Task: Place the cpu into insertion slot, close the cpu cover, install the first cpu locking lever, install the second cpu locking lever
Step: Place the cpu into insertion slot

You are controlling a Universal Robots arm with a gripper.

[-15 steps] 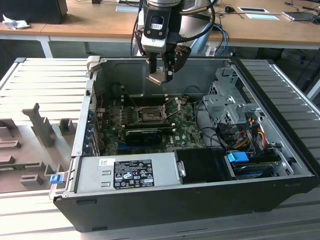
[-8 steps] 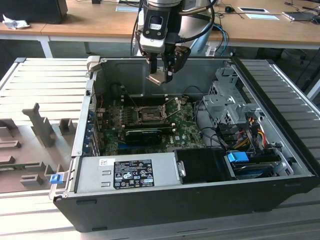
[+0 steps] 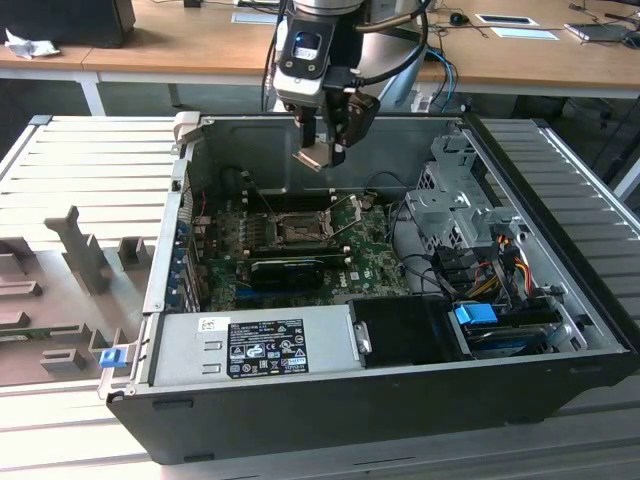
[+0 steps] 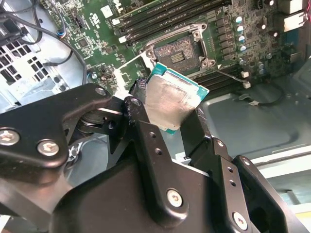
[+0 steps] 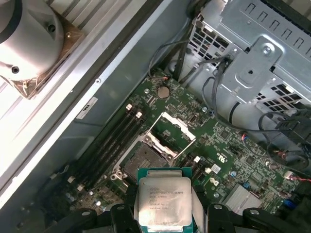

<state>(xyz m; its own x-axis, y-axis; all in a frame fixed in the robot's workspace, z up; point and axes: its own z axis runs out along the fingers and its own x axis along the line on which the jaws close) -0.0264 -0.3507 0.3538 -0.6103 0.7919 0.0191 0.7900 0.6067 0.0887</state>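
1. cpu (image 5: 164, 201): small flat square with a silver-grey metal lid and a green edge. Print on the lid is too small to read. In the second wrist view its (image 4: 172, 99) lid looks smeared and dull.
2. The cpu sits between the gripper (image 5: 165, 216) fingers, in the air above the board, clear of everything below it.
3. The gripper is pinched on the cpu. One black finger (image 4: 141, 116) bears on one edge and the other finger (image 4: 201, 128) on the opposite edge, with the jaws spread only to chip width.
4. In the exterior view the cpu (image 3: 313, 157) hangs tilted at the gripper (image 3: 322, 152) tip, not level.
5. slot (image 5: 141, 162): below the gripper, apart from it, with the dark pin field exposed. It also shows just past the chip's far edge in the second wrist view (image 4: 177, 51).
6. cover (image 5: 181, 125): silver frame swung up, standing beyond the slot from the gripper.
7. Memory slots (image 5: 109, 141) run alongside the slot, off to one side of the gripper.
8. Arm: the wrist comes down from above the rear wall of the open case (image 3: 330, 400), with the gripper pointing down into it over the board (image 3: 375, 250).
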